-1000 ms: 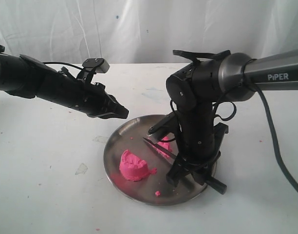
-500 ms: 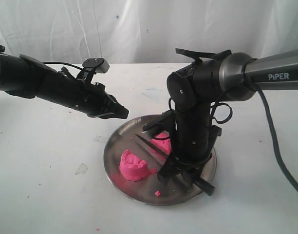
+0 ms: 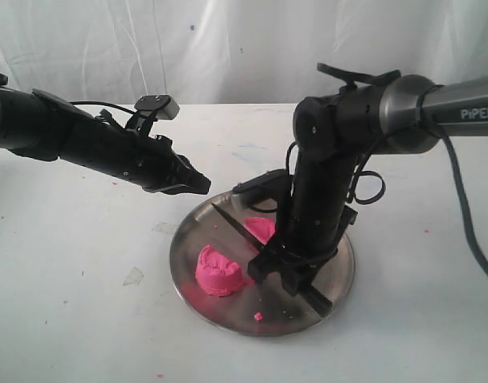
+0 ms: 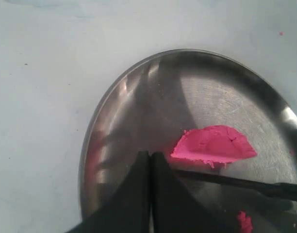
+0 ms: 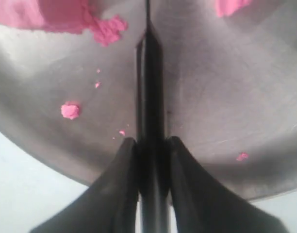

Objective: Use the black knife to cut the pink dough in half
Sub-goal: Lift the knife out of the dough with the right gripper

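The pink dough lies in two half-lumps on the round steel plate (image 3: 192,275): one lump (image 3: 219,271) at the front left, the other (image 3: 262,230) further back, partly behind my right arm. That back lump (image 4: 215,145) shows in the left wrist view. My right gripper (image 3: 280,263) is shut on the black knife (image 3: 232,224), whose blade runs between the two lumps toward the plate's back left rim. The knife handle (image 5: 149,160) sits between the right fingers. My left gripper (image 3: 202,185) hovers shut and empty above the plate's left rim.
Small pink crumbs (image 3: 257,317) lie on the plate's front and on the white table (image 3: 84,303). A white cloth backdrop (image 3: 228,48) hangs behind. The right arm (image 3: 332,183) stands over the plate's right half.
My right gripper has swung the knife toward the back left, so the blade tip now reaches near the plate's far rim. The left arm has not moved.
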`<state>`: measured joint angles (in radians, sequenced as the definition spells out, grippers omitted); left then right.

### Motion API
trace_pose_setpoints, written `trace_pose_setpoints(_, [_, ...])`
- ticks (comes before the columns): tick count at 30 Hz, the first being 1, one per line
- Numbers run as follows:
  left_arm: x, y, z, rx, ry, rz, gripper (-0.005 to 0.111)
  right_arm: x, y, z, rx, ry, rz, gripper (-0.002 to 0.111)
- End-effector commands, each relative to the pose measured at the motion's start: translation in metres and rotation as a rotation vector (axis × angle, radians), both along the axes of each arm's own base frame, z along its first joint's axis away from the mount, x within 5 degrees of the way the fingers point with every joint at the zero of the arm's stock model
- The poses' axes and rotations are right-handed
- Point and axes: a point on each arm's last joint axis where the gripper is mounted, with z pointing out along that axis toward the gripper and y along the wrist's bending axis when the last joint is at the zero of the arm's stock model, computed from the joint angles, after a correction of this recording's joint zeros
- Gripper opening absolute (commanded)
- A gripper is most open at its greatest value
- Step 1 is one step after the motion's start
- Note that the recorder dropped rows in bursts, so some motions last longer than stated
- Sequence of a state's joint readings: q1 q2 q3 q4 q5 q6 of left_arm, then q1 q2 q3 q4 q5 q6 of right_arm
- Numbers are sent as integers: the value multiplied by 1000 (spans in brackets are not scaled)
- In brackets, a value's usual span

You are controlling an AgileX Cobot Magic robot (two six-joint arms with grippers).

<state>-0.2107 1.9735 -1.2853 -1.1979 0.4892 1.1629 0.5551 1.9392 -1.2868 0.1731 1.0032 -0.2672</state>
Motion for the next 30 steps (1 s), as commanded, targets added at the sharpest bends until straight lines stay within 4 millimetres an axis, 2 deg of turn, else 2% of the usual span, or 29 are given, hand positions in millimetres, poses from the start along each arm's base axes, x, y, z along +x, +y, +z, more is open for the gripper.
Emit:
trace_pose_setpoints(1, [-2, -1, 4, -23, 7, -3, 0, 7, -10, 21, 74, -45, -23, 0])
trace_pose_setpoints(7, [-3, -1, 5, -26, 10, -5, 0, 19, -34, 27, 101, -42, -130, 0])
trace_pose_setpoints(13, [-3, -1, 5, -26, 10, -5, 0, 29, -54, 23, 248, 14, -315, 0])
trace_pose_setpoints(20, [-3, -1, 5, -26, 10, -5, 0, 17, -61, 2, 479, 120, -479, 0])
trace_pose_setpoints(27, [-3, -1, 5, -26, 10, -5, 0, 2, -68, -20, 471, 118, -565, 0])
trace_pose_setpoints(30, [-3, -1, 5, -27, 11, -8, 0, 0, -73, -22, 473, 84, -611, 0])
